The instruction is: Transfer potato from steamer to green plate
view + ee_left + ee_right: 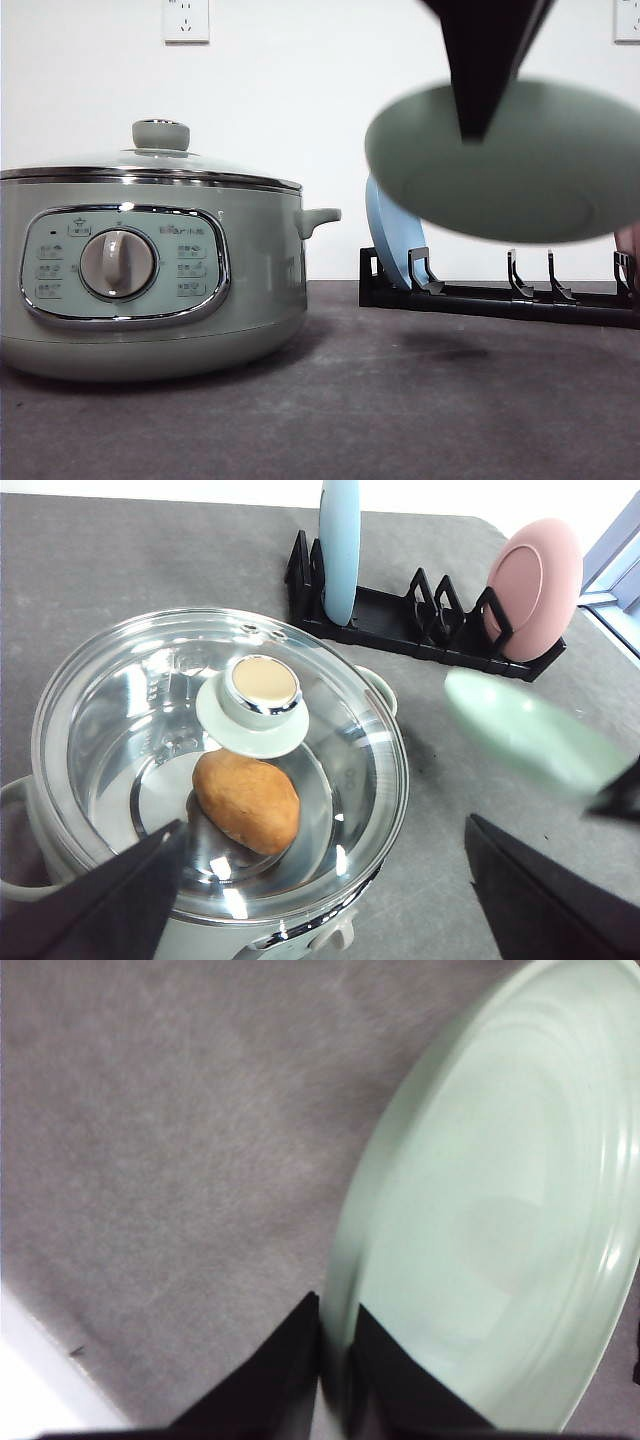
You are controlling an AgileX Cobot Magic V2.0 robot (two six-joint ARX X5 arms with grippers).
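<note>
On the grey table (400, 400), a lidded steamer (150, 290) holds the potato (247, 800); a rack (420, 630) stands behind. The right gripper (335, 1360) pinches the green plate (500, 1240) by its rim, aloft. The left gripper (320, 900) is spread wide, holding nothing.

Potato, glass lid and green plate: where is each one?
potato (247, 800), left wrist view, middle of its skin.
glass lid (262, 684), left wrist view, knob top.
green plate (540, 170), front view, its underside.
</note>
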